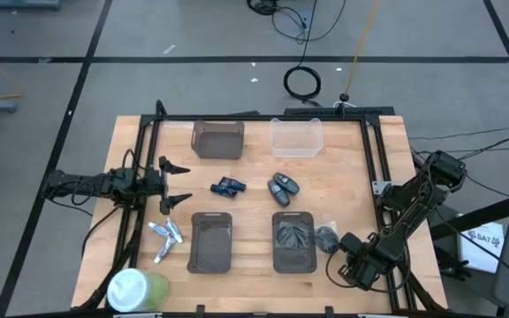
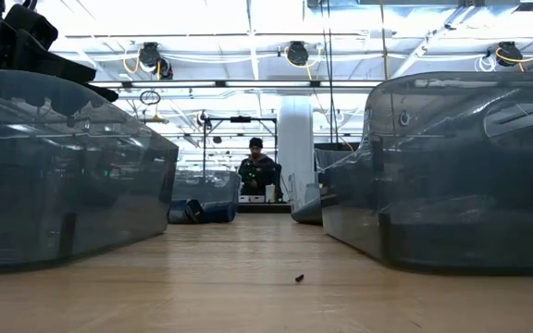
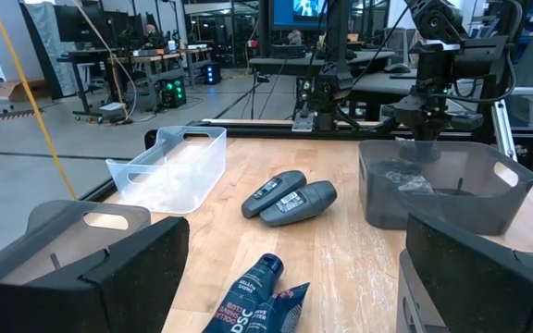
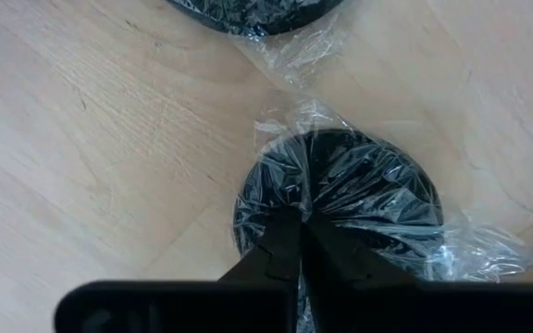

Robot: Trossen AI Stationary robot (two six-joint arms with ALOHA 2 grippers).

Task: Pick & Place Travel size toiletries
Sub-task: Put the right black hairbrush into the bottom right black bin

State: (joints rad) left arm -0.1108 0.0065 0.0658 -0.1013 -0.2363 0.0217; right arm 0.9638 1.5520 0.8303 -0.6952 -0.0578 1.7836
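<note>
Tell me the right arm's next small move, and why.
Probably a slight lift straight up. The right gripper is shut with its tips on the clear wrap of the black disc, which lies on the wood beside the dark tray; a small rise would show whether the wrap is caught. The left gripper waits open near the tubes.
</note>
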